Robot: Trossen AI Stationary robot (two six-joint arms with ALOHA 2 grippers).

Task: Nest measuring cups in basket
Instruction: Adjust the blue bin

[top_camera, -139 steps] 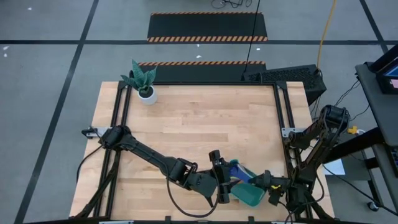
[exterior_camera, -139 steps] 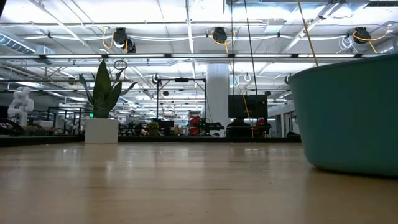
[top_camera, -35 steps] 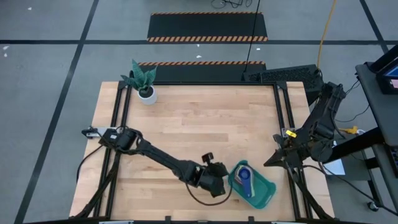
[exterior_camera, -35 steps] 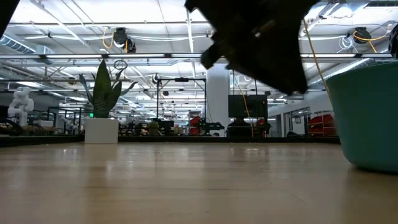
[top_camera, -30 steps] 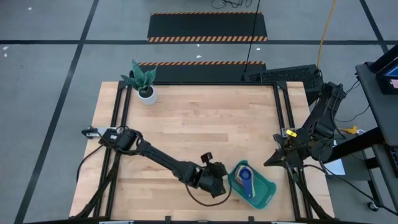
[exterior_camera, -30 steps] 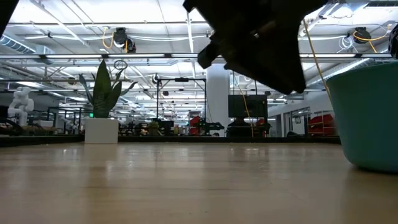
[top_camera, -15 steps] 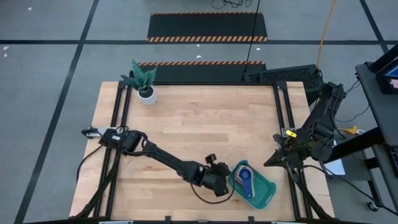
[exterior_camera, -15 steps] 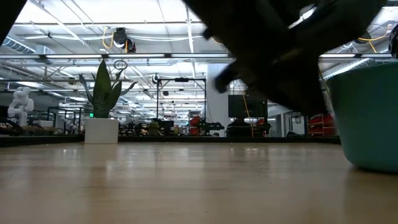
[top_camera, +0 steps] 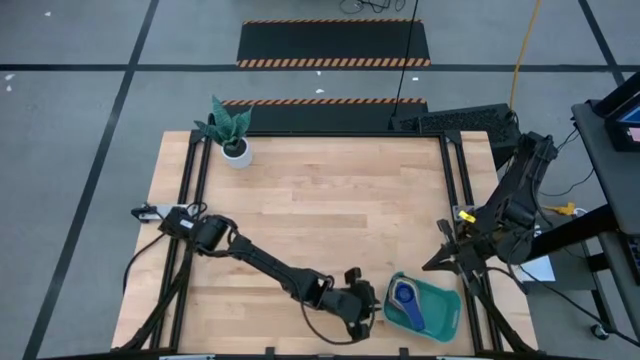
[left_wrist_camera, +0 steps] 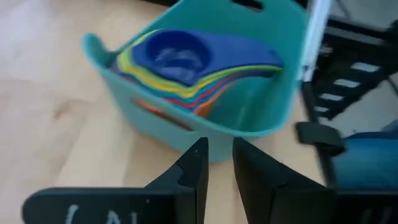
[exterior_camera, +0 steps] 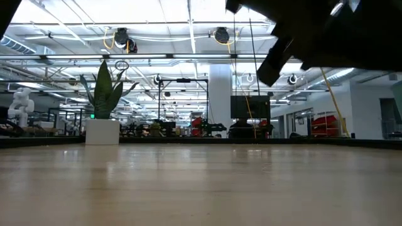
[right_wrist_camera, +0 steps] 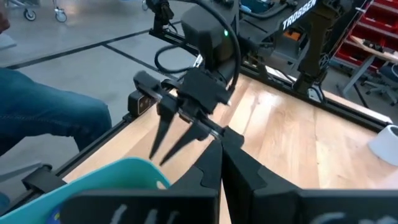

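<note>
Facing the basket (left_wrist_camera: pixel 205 93) (cups (left_wrist_camera: pixel 186 65) nested inside), left gripper (left_wrist_camera: pixel 217 165) slightly parted, empty.

You have a pale wood tabletop (top_camera: pixel 320 210) on a grey floor (top_camera: pixel 80 120) crossed by dark lines. Two hazard-striped mats (top_camera: pixel 333 43) lie beyond it. Ceiling strip lights (exterior_camera: pixel 157 58) brighten the workshop, where red bins (right_wrist_camera: pixel 373 31) stand shelved.

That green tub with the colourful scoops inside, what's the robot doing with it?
The measuring cups sit stacked one inside another in the teal basket, dark blue on top, near the table's front edge. The left gripper points at the basket's near wall, fingers slightly apart and holding nothing. The right gripper waits shut by the table's right edge. The nesting looks finished.
</note>
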